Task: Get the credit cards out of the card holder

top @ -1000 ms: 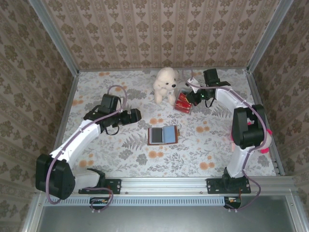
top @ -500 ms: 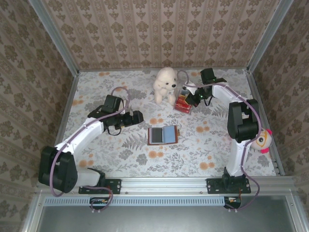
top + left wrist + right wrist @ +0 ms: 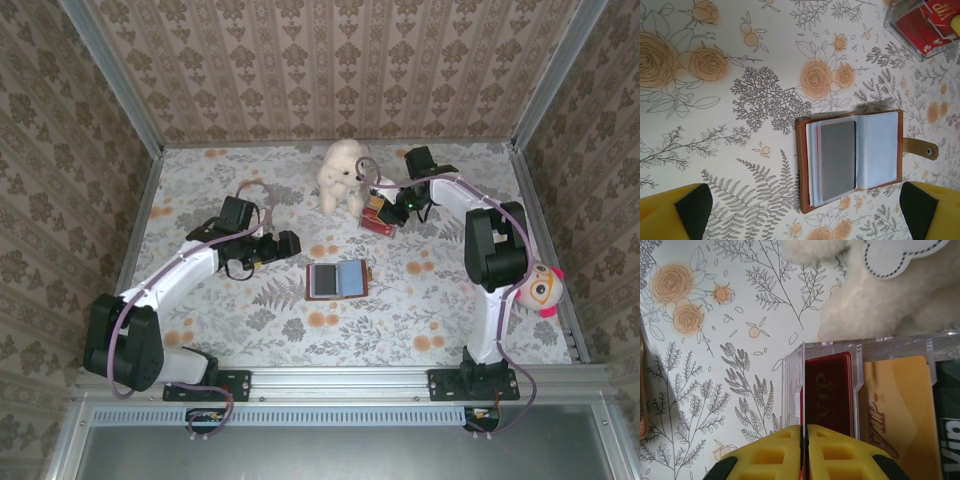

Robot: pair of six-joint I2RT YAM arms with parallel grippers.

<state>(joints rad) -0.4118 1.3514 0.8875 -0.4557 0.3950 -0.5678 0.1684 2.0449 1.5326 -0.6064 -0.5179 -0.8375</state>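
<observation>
The brown card holder [image 3: 337, 279] lies open on the floral table, light-blue lining up, a grey card [image 3: 837, 157] in its left pocket. My left gripper [image 3: 285, 243] hovers just left of it, open wide; in the left wrist view the card holder [image 3: 850, 160] lies ahead between the two yellow fingers of this gripper [image 3: 805, 210]. My right gripper [image 3: 804, 435] is over the clear box [image 3: 860, 385], shut on a thin credit card seen edge-on, its far end down in the box. Red [image 3: 832, 390] and tan [image 3: 897, 405] credit cards stand in the box.
A white plush dog [image 3: 342, 172] sits right behind the clear box [image 3: 378, 213], close to the right gripper [image 3: 388, 205]. A pink-and-white toy [image 3: 540, 290] lies by the right arm near the table's right edge. Patterned walls close in three sides.
The right gripper has shifted left over the clear box, toward the dog. The left gripper has crept right, closer to the card holder. The card holder has not moved.
</observation>
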